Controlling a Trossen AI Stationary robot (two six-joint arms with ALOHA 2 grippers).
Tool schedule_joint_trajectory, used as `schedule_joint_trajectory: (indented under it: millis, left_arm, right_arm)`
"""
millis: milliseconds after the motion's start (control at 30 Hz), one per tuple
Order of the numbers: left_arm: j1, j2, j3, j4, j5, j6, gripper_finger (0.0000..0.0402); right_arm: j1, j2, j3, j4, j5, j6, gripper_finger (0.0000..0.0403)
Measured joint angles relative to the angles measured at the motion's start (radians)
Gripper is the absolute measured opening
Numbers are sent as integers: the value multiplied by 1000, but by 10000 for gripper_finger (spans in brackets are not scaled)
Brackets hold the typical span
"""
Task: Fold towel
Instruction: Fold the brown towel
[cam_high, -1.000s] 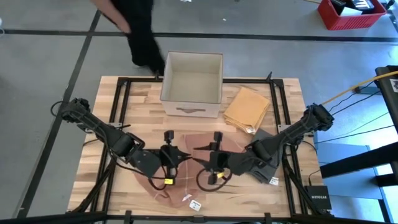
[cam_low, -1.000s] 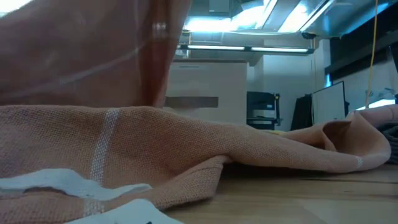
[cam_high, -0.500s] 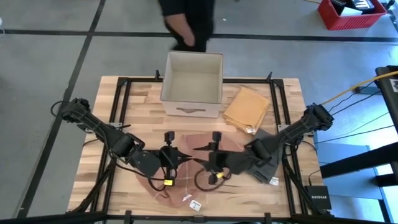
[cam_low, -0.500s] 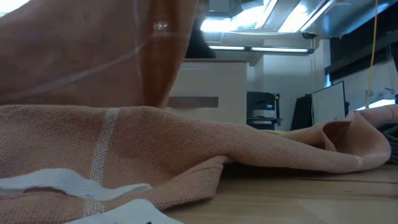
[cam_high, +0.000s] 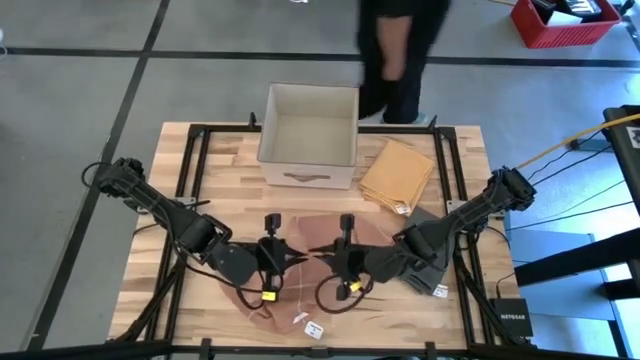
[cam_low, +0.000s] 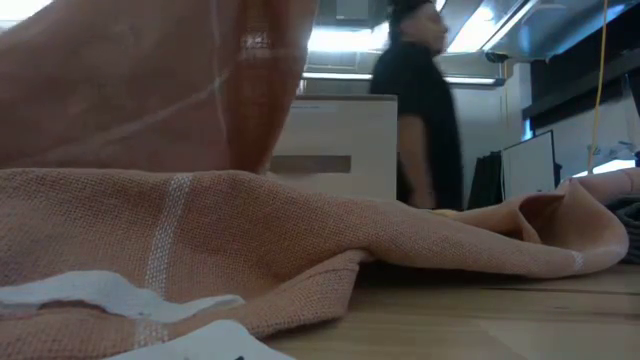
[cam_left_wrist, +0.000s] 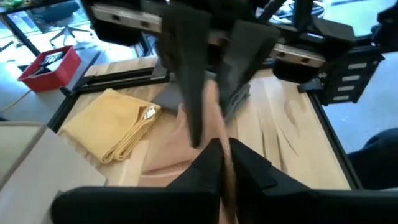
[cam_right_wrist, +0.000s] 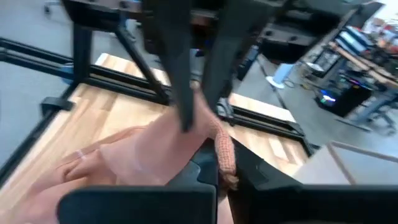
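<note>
Pink towel (cam_high: 300, 270) near front-centre of counter (cam_high: 200, 190), bunched. Left claw (cam_high: 290, 252) clenched on towel edge, lifted off counter. Right claw (cam_high: 322, 250) clenched on towel too, facing left claw, tips just apart. Box (cam_high: 309, 125) behind, yellow cloth (cam_high: 397, 175) beside it.
</note>
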Motion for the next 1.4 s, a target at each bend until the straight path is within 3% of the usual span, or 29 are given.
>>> schedule_joint_trajectory:
  millis: [233, 400, 500, 600, 767, 1033, 1400]
  left_arm:
    - [4, -63, 5, -105, 21, -71, 91]
    - [-30, -126, 13, -404, 36, -332, 136]
    - [-64, -117, -12, -575, 38, -532, 143]
    - [-86, -113, -102, -611, 39, -643, 144]
    - [-55, -112, -303, -494, 115, -719, 137]
    - [105, -108, -585, -63, 309, -623, 135]
    - [155, 8, -740, 191, 375, -570, 135]
  right_arm:
    - [47, -63, 44, -130, 139, 2, 8]
    - [126, -128, 83, -332, 270, 93, 9]
    - [174, -157, 88, -461, 279, 206, 8]
    - [225, -159, 88, -590, 248, 333, 14]
    - [281, -140, 39, -728, 210, 543, 6]
    - [318, -126, -141, -713, 202, 769, 6]
    - [299, -126, -300, -592, 243, 815, 5]
